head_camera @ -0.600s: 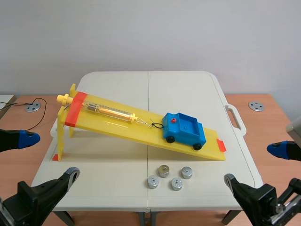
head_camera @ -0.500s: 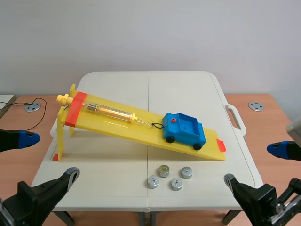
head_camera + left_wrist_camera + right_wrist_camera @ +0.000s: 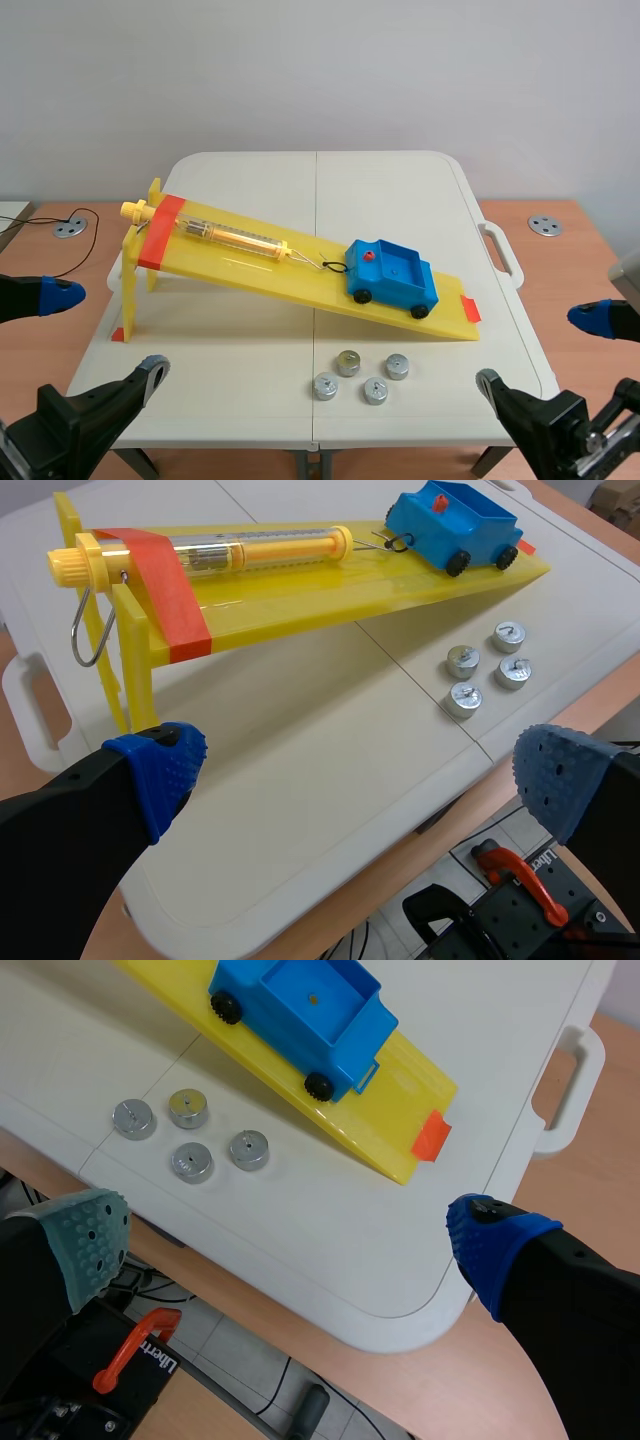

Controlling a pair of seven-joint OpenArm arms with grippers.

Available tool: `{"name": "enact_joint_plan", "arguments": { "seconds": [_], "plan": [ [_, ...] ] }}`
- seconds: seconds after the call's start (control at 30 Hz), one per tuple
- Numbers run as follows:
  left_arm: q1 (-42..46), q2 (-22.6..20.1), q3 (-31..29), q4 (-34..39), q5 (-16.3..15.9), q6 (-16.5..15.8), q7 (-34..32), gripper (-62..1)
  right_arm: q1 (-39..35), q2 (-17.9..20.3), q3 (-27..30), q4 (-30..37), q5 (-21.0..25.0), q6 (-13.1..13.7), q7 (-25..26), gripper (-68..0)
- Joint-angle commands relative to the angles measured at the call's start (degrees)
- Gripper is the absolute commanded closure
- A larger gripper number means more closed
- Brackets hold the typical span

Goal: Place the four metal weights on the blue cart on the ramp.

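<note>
- Plainly, the left gripper (image 3: 360,765) is spread wide, one blue-padded finger out to each side. Only the bare white table (image 3: 300,710) lies between them.
- The right gripper (image 3: 290,1228) is spread wide as well and holds nothing. One of its pads looks grey-green, the other blue.
- The four metal weights (image 3: 191,1160) sit flat on the table in a tight cluster, close together but not touching. They are just ahead of the right gripper, nearer its grey-green finger.
- From the left gripper, the weights lie ahead and off toward its right finger, beside the low end of the ramp.
- The blue cart (image 3: 300,1010) stands on its black wheels on the yellow ramp (image 3: 405,1075), farther ahead of the right gripper than the weights. Its open bed faces up.
- The cart rests near the ramp's low end, a little above an orange tape patch (image 3: 430,1135) at the ramp's edge.
- A clear spring scale (image 3: 260,555) lies along the ramp ahead of the left gripper, with a thin wire hooking it to the cart.
- A band of orange tape (image 3: 165,595) crosses the ramp's raised end, which stands on yellow legs just ahead of the left gripper's left finger.
- A clamp with an orange handle (image 3: 135,1355) shows below the table's edge, under the right gripper's grey-green finger.
</note>
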Motion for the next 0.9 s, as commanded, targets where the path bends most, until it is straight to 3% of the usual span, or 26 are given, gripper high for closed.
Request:
{"name": "enact_joint_plan", "arguments": {
  "seconds": [0.0, 0.2, 0.53, 0.73, 0.87],
  "plan": [
    [1.66, -0.81, -1.11, 4.2, -4.79, -0.94, -8.74, -62.3, 0.24, 2.62, 1.97, 3.13, 1.97, -0.85, 7.69, -65.9],
    [1.66, -0.81, -1.11, 4.2, -4.76, -0.94, -8.74, -62.3, 0.37, 2.62, 1.97, 3.13, -1.16, -0.85, 7.67, -65.9],
    [1.38, -0.55, -1.11, 4.2, -4.76, -0.94, -8.24, -62.3, 2.14, 2.47, 1.92, 3.1, -1.14, -0.83, 7.37, -65.9],
    [-0.92, -0.44, -1.11, 4.2, -4.39, -0.96, -4.68, -62.3, 4.42, 1.51, 1.92, 3.1, -1.07, -0.74, 2.99, -65.9],
    [-2.82, 0.68, -1.11, 4.2, -4.39, -1.03, 0.09, -62.3, 5.62, 0.72, 0.98, 3.1, -0.7, 0.92, -0.28, -65.9]
  ]
}}
